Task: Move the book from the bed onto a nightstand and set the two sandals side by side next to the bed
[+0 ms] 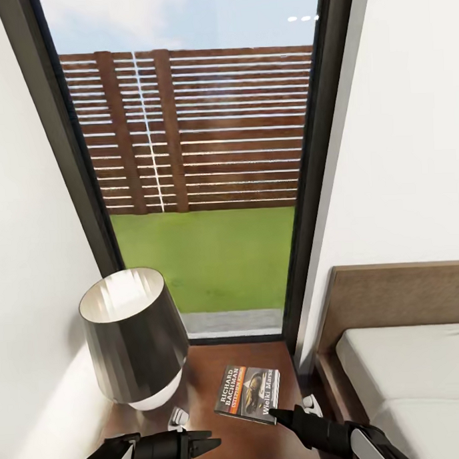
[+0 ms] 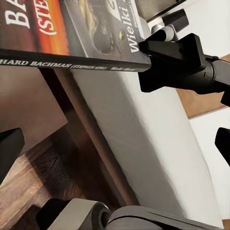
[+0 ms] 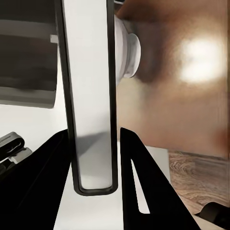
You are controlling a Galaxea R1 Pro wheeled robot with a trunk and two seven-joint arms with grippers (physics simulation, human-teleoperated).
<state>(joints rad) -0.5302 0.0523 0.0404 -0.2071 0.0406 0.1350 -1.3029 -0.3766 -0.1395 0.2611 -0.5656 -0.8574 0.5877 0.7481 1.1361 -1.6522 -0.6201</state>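
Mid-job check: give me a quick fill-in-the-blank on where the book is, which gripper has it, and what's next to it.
1. The book is over the top of the ____.
2. The ____ gripper's fingers straddle the book's edge.
3. On the nightstand, the object beside the book is a ____.
4. Through the window, a wooden ____ stands behind the grass.

Missing words: nightstand; right; lamp; fence

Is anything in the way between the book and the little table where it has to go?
Nothing visible is. The right gripper has the book between its fingers, over the bare middle of the nightstand top. The lamp stands off to one side of it, by the wall.
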